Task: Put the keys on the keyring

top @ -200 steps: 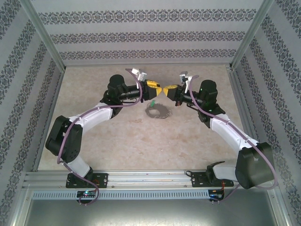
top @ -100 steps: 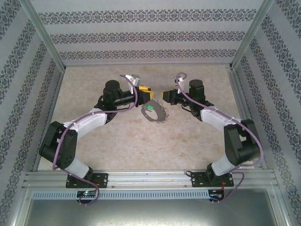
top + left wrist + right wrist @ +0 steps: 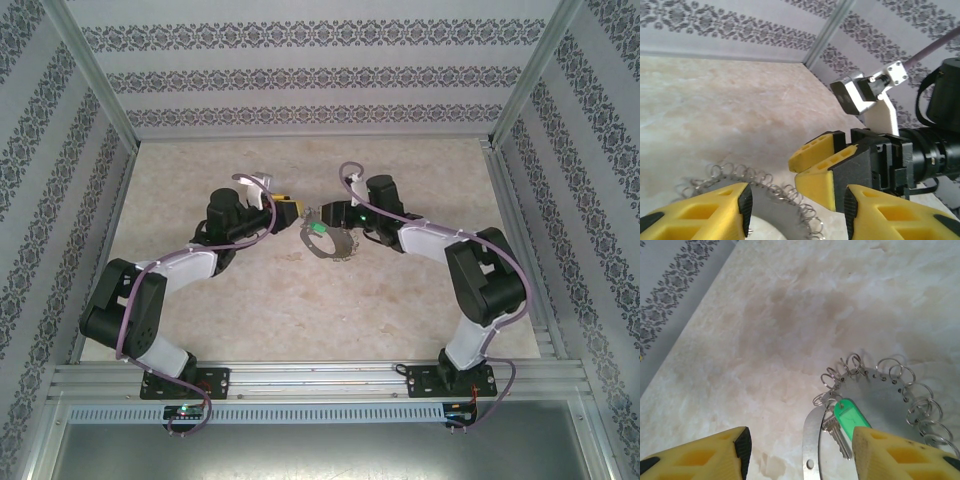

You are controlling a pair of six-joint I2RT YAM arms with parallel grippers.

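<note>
Where the two arms meet over the middle of the table [image 3: 400,300], the keyring [image 3: 330,243] lies flat on the pale marbled top. The left gripper [image 3: 292,209] is at its 10 o'clock and the right gripper [image 3: 335,215] at its 1 o'clock, both near it. The keys [image 3: 318,229] sit on the hoop's 11 o'clock rim, green head showing. Each gripper's yellow fingers [image 3: 700,452] stand apart, clamped on nothing. Patterned wallpaper panels [image 3: 300,70] on aluminium posts [image 3: 98,85] close in three sides, and an aluminium rail [image 3: 320,372] runs along the near edge. Seen from the right wrist, small wire loops [image 3: 890,371] fringe the hoop. The green head touches one of them, with a silver shank [image 3: 837,436] beside it; whether it is threaded I cannot tell. From the left wrist, the right gripper stands over the hoop's far rim, toward 3 o'clock of that view.
</note>
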